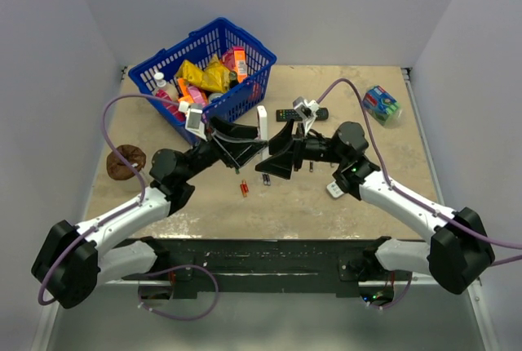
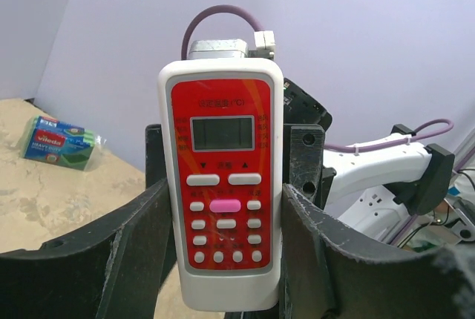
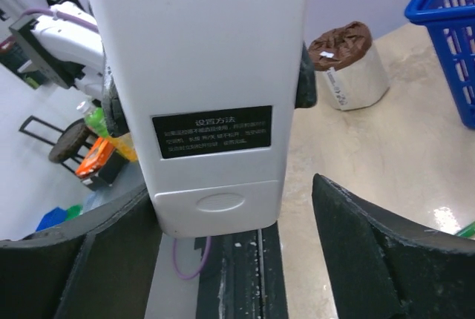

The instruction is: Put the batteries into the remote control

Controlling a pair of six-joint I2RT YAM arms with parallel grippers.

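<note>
- The left gripper (image 2: 226, 222) is clamping the remote control (image 2: 223, 185) by its long side edges. It is holding the remote upright above the table (image 1: 391, 147), red face toward its own wrist camera.
- The right gripper (image 3: 230, 208) is standing open around the remote's labelled white back. One finger is showing a clear gap; the other may be brushing the shell, though the view is too close to tell.
- The battery cover (image 3: 217, 202), with its oval thumb dimple, is sitting at the lower end, seemingly closed.
- The remote is looking light, stiff and smooth, so likely slippery. Gripping the sides above the cover is leaving it free.
- The batteries (image 1: 244, 188) are lying on the table below the grippers. Tiny and round, they are likely to roll, so a pinch across the middle would suit.
- Farther back, a black remote (image 1: 298, 113) and a blue basket (image 1: 232, 98) are sitting.
</note>
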